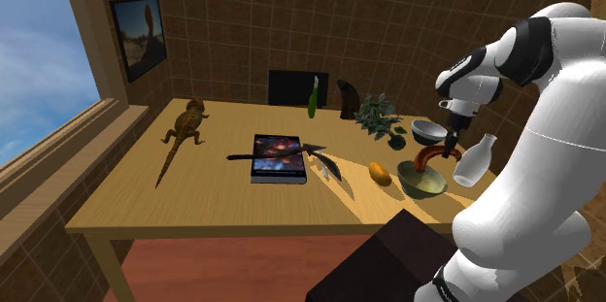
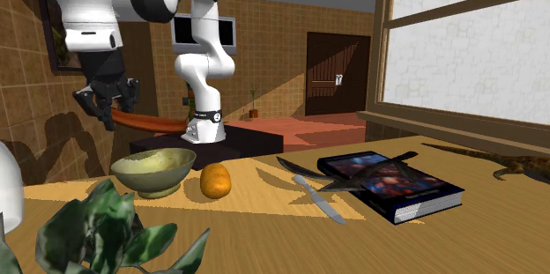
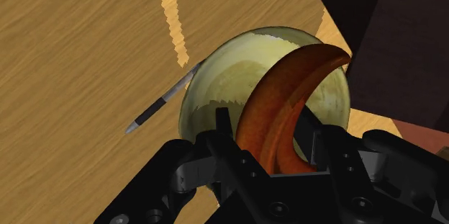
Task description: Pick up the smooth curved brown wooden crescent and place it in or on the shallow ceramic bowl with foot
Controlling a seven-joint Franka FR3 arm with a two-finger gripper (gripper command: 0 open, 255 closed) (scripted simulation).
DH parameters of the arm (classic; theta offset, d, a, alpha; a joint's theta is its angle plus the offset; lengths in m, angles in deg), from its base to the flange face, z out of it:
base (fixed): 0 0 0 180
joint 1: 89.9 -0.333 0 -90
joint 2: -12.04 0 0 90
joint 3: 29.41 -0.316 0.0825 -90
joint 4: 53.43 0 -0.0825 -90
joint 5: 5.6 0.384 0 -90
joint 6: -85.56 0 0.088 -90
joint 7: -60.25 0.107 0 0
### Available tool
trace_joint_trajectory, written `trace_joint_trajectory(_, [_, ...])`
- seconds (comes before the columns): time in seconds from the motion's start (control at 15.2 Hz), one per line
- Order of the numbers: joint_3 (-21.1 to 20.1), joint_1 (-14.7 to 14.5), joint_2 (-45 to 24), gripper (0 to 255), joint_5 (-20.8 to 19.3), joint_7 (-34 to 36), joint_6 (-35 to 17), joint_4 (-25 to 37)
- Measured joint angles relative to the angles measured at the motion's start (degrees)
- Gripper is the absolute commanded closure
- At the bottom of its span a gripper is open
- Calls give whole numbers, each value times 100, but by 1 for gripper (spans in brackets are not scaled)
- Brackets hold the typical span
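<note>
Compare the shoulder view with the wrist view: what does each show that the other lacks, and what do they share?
The shoulder view adds the lizard figure, the book, the orange fruit and the white bottle. The wrist view adds a pen lying on the table beside the bowl, and the fingers clasping the crescent up close. Both show the gripper holding the brown crescent above the yellowish bowl.
</note>
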Motion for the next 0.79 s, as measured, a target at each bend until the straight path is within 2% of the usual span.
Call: trace_joint_trajectory(0.79, [-112, 131, -591, 255, 393, -290, -738, -254])
